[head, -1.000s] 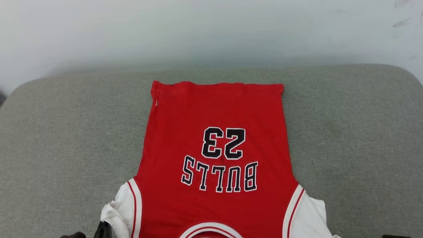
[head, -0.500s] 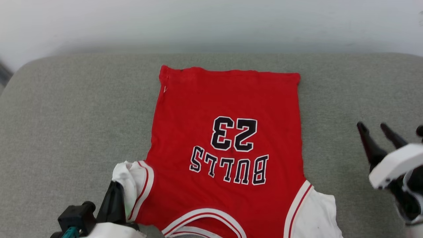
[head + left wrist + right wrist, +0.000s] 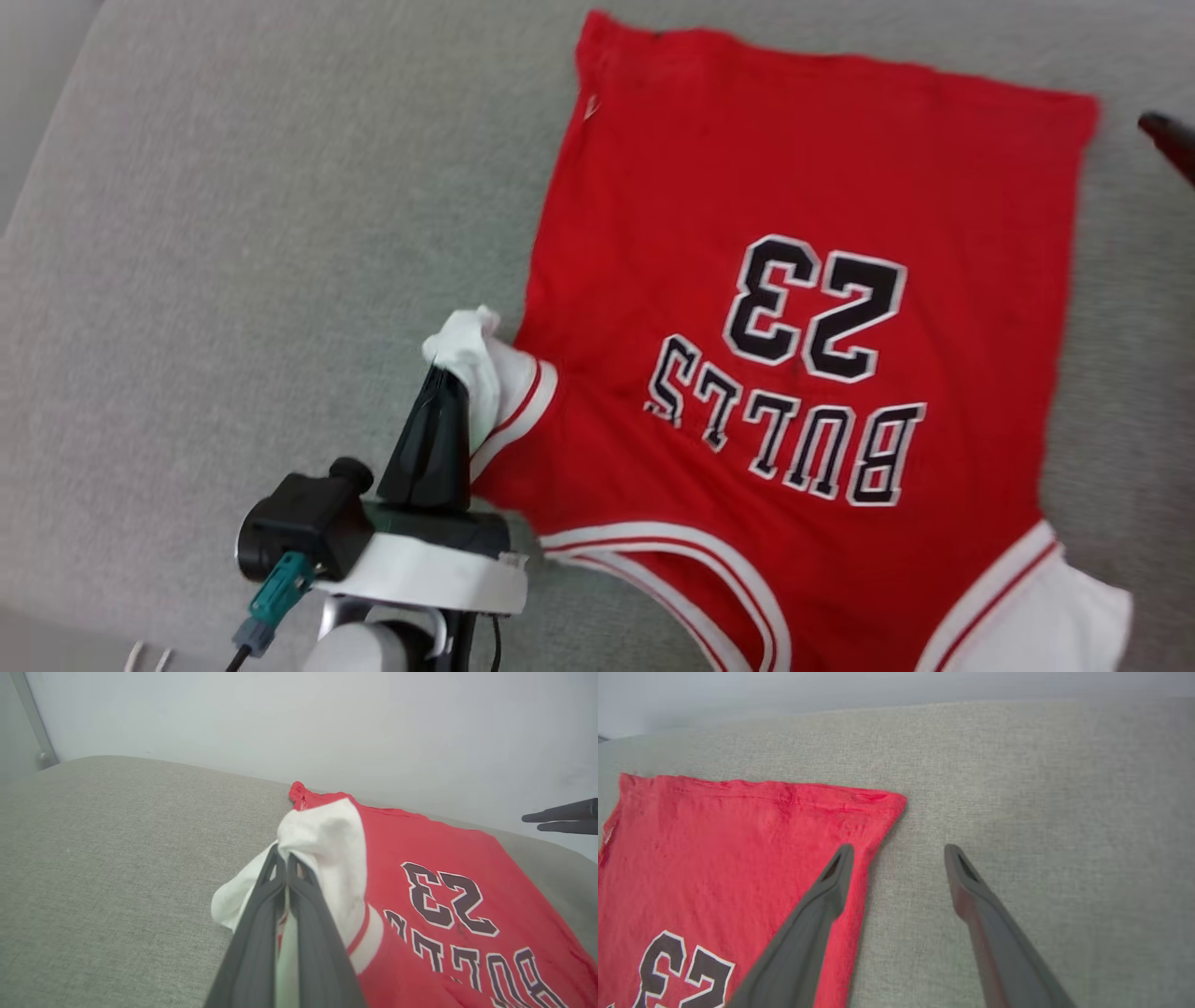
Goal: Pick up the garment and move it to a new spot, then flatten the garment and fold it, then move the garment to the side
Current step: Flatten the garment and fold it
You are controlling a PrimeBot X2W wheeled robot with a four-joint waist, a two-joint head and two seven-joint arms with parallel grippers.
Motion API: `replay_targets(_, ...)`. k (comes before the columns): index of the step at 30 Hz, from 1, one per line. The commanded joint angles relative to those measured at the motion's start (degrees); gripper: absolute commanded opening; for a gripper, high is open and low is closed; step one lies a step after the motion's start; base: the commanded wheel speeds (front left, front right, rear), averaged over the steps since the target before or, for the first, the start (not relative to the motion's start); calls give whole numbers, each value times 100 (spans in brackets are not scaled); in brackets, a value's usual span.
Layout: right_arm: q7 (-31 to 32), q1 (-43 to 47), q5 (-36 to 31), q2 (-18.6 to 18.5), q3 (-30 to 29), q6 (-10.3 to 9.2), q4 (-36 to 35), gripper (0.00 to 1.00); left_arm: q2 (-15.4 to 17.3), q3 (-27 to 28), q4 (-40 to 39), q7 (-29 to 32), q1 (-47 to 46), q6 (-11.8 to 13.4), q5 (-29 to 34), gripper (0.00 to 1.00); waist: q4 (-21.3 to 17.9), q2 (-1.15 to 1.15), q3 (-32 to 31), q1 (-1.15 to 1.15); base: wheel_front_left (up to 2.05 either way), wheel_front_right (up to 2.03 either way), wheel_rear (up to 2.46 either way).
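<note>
The garment is a bright red jersey with black "23" and "BULLS" lettering, lying spread on a grey cushion, hem at the far side. My left gripper is shut on the garment's white sleeve panel at its near left, bunching the cloth upward. Over the cushion beside the garment's far right hem corner hangs my right gripper, open, its left finger above the red edge. One dark fingertip of the right gripper shows at the head view's right edge.
The grey fabric cushion stretches wide to the left of the garment, with its rounded left edge near a pale wall. A grey upright post stands at the far left corner.
The head camera has tilted down and swung, so the whole scene shifted. My left gripper has lifted the white sleeve panel inward. My right gripper has travelled from the near right to the far hem corner.
</note>
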Motion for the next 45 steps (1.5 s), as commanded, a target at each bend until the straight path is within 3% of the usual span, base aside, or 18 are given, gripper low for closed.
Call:
replay_targets(1,75,-159,-22,-29,-3,-2,69,100,-58,-12,-3,-52,-137,-39,38,0,466,0,527,-1,0,0,0)
replay_targets(7,453,-769,-118,60,18,-2,525,100,-202,-130,210,-139,-469,-224,81,0,660,0,900,-1,0,0,0)
replay_targets(12,941,-579,-222,200,-52,-5,1276,100,-250,-105,445,-189,-595,-314,86,0,694,0,913,-1,0,0,0)
replay_targets(13,1065,-530,-269,229,-75,-6,1422,73,-256,-97,487,-191,-600,-329,85,0,691,0,887,-1,0,0,0)
replay_targets(14,1148,-477,-311,254,-87,-6,1524,31,-260,-94,535,-194,-595,-331,81,0,689,0,854,-1,0,0,0)
replay_targets(15,1200,-472,-342,267,-111,-6,1584,0,-265,-80,574,-200,-590,-342,77,0,685,0,825,-1,0,0,0)
replay_targets(19,904,-624,-488,193,-87,-4,1454,0,-286,-48,741,-210,-545,-381,35,0,651,0,649,-1,0,0,0)
replay_targets(23,650,-814,-677,-124,136,-4,1182,0,-263,39,927,-221,-423,-397,-10,0,522,0,334,-1,0,0,0)
replay_targets(31,561,-193,-508,-624,1066,-3,268,0,-44,303,1283,-207,-36,-288,-124,0,-152,0,-616,-1,0,0,0)
replay_targets(39,912,1897,53,-972,1346,-3,-1240,0,237,529,1306,10,496,-76,-239,0,-1070,0,-1369,-1,0,0,0)
replay_targets(45,1207,4087,191,-721,1029,-3,-2290,0,383,601,1234,188,762,21,-307,0,-1569,0,-1621,-1,0,0,0)
